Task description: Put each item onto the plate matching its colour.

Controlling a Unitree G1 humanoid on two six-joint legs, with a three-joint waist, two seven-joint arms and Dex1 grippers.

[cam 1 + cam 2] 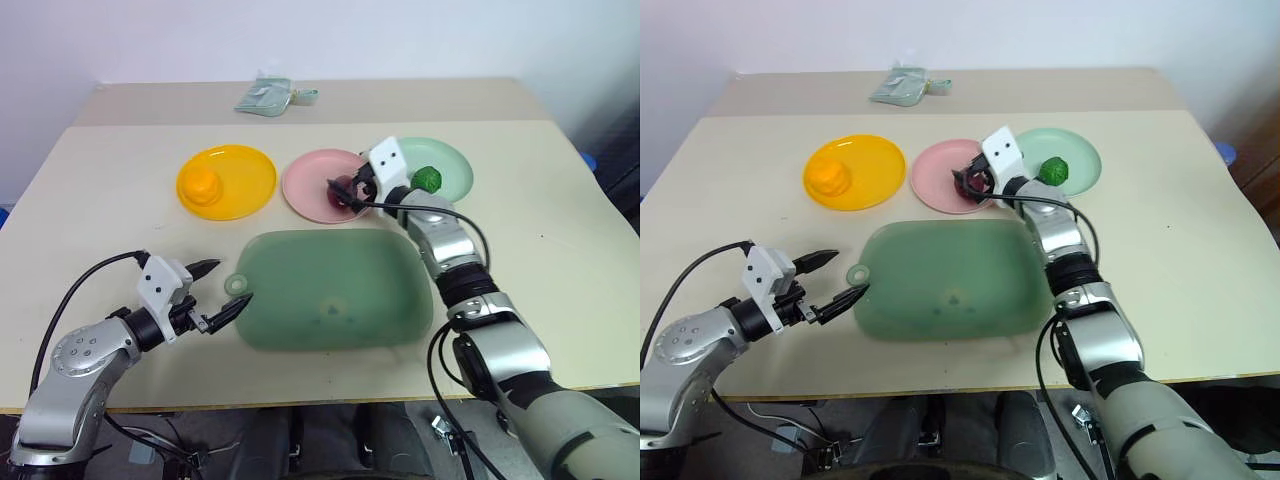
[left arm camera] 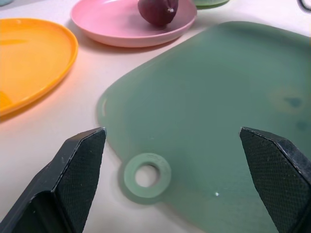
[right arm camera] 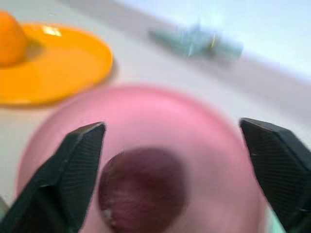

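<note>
Left hand [image 1: 222, 291], lower left, gapes empty beside green board [image 1: 335, 290]; right hand [image 1: 350, 190], spread, hovers over maroon ball [image 1: 343, 190] on pink plate [image 1: 305, 183].

The two eye views look from the head forward and down over the whole table [image 1: 90, 190], with the three plates far and the green board [image 1: 335, 290] near; they share nearly the same scene; the left wrist view looks low and close over the board's ring handle [image 2: 146, 175] toward the pink plate [image 2: 131, 24]; the right wrist view looks very close down on this same plate, with the maroon ball [image 3: 143, 189] on it.
</note>
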